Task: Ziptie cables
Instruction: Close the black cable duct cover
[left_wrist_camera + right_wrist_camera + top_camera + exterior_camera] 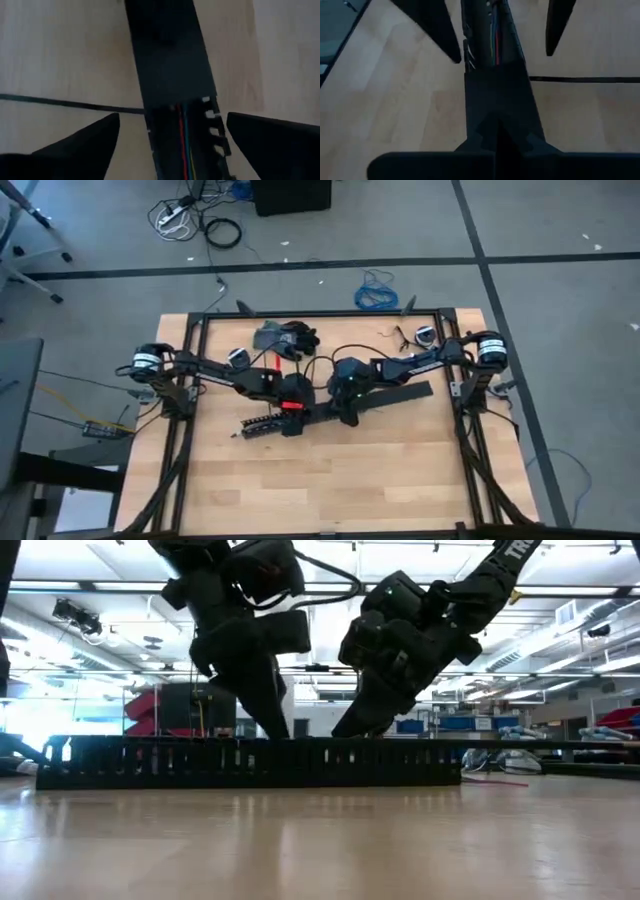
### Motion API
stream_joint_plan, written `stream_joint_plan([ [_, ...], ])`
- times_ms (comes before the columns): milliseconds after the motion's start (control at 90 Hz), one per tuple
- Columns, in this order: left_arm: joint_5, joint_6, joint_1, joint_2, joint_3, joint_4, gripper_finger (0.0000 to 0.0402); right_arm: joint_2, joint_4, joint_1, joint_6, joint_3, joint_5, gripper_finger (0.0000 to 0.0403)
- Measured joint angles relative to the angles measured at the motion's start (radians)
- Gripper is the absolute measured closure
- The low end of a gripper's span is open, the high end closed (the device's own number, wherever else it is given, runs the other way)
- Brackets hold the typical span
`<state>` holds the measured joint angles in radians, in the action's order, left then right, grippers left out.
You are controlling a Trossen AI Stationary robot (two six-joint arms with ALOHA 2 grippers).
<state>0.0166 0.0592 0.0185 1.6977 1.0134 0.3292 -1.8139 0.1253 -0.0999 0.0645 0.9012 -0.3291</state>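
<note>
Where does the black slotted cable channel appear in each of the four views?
High view: the channel slants across the middle, partly under the arms.
Low view: its long slotted wall spans the middle.
Left wrist view: it runs through the centre, between the open fingers of the left gripper.
Right wrist view: it runs through the centre.
Shared landmark: the cables lying in its uncovered part, in both wrist views.

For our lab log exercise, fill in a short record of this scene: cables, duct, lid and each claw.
cables: inside the slotted duct, partly under its lid
left claw: open, straddling the duct at the lid's end
right claw: shut, above the lid
table: wooden; duct lies mid-table
</note>
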Motion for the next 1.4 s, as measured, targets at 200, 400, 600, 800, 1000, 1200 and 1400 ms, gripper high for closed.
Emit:
stream_joint_plan([
  [200, -0.002, 0.064, 0.003, 0.002, -0.002, 0.004, 0.0021, 0.000, 0.009, 0.001, 0.014, -0.001, 0.038, 0.0402],
  [400, -0.019, 0.083, 0.003, 0.011, -0.002, -0.002, 0.0021, -0.001, 0.031, 0.001, 0.040, -0.001, 0.072, 0.0402],
  [600, -0.019, 0.084, 0.003, 0.037, -0.002, 0.003, 0.0023, -0.001, 0.034, 0.003, 0.047, -0.001, 0.081, 0.0402],
  [800, -0.028, 0.084, 0.003, 0.039, -0.002, 0.006, 0.0041, -0.001, 0.034, 0.003, 0.047, 0.000, 0.078, 0.0402],
  [1000, -0.033, 0.078, 0.003, 0.039, -0.002, 0.005, 0.0061, -0.001, 0.036, 0.002, 0.046, 0.000, 0.073, 0.0403],
  [1200, -0.035, 0.075, 0.003, 0.039, -0.002, 0.004, 0.0084, -0.001, 0.040, 0.001, 0.046, 0.000, 0.052, 0.0403],
  [1400, -0.035, 0.074, 0.003, 0.039, -0.002, 0.002, 0.0102, -0.001, 0.052, 0.001, 0.046, 0.000, 0.044, 0.0403],
])
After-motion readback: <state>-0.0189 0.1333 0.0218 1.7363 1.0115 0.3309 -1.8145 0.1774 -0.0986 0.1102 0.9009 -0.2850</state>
